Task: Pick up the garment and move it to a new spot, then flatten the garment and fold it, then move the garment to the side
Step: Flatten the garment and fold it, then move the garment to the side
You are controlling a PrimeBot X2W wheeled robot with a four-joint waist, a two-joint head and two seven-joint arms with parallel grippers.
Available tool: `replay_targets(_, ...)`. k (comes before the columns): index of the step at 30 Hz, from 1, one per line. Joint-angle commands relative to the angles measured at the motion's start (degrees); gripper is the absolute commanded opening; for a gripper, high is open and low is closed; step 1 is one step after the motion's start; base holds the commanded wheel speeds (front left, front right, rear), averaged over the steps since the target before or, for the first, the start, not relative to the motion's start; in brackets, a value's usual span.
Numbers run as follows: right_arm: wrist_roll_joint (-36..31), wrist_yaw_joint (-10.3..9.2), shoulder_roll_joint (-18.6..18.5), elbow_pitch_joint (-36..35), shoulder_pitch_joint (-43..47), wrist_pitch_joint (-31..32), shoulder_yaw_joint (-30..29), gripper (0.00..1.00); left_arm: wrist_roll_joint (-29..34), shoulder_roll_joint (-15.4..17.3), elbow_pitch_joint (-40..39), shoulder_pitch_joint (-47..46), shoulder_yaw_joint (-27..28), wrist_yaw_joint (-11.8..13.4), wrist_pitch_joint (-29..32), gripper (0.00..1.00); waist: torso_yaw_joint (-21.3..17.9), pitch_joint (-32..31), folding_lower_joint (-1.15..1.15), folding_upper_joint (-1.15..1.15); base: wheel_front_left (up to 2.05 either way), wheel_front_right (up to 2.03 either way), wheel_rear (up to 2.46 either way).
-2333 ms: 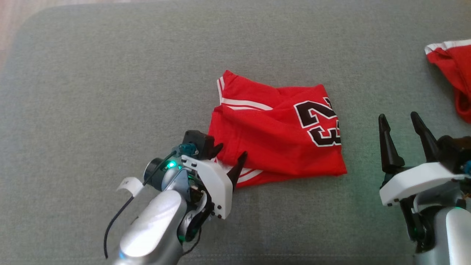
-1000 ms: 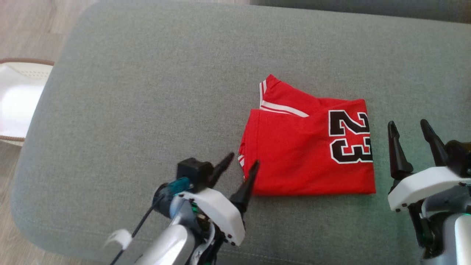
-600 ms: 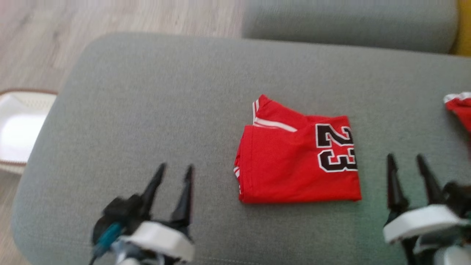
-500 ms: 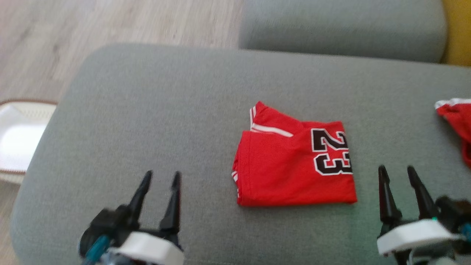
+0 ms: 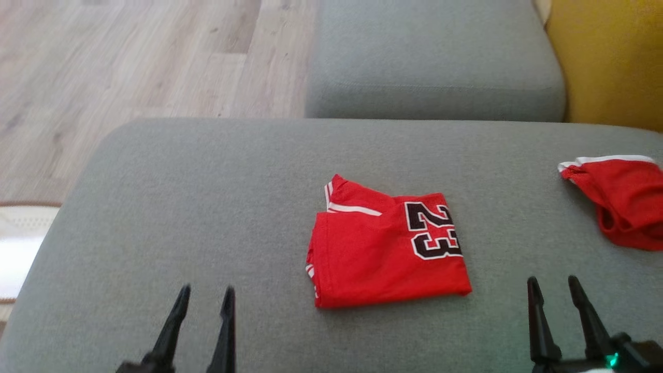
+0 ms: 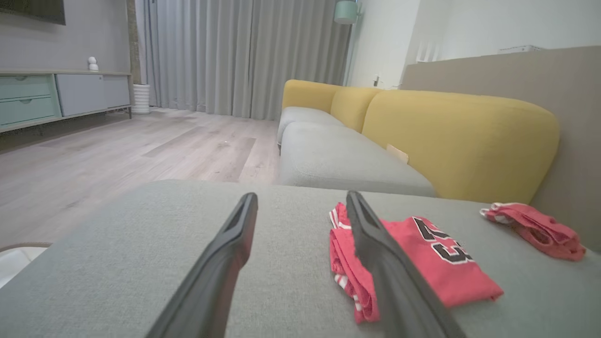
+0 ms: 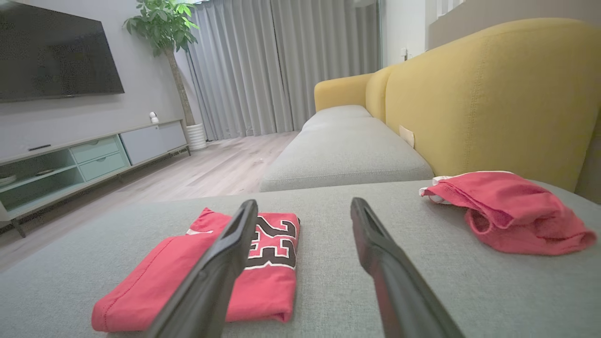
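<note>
Guessing fold's done: jersey (image 5: 383, 259) sits ahead, between my open, empty left pincer (image 5: 207, 288) and right pincer (image 5: 552, 280); sideways move next.

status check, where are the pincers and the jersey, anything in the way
Left pincer and right pincer open, empty. Folded red jersey flat on grey cushion, ahead between them, untouched. Second red garment far right, apart, not in the way.

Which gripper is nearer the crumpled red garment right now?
Right. The right gripper sits open just short of the crumpled red garment, slightly to its left. The left gripper is far off across the grey cushion, on the other side of the folded jersey.
</note>
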Motion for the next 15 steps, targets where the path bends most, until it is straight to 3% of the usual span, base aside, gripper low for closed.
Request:
replay_targets(1, 0.4, 0.39, -1.2, -2.5, -1.0, -0.7, 1.3, 1.0, 1.3, -0.8, -1.9, -0.8, 3.4, -0.5, -0.7, 1.0, -0.7, -0.6, 0.0, 0.0, 0.0, 0.0, 0.0)
replay_targets(15, 0.8, 0.39, -1.1, -3.7, 0.3, -0.8, 2.8, 1.0, 6.8, -4.7, 1.5, 1.2, 7.3, -6.8, -0.7, 1.0, -0.9, -0.8, 0.0, 0.0, 0.0, 0.0, 0.0)
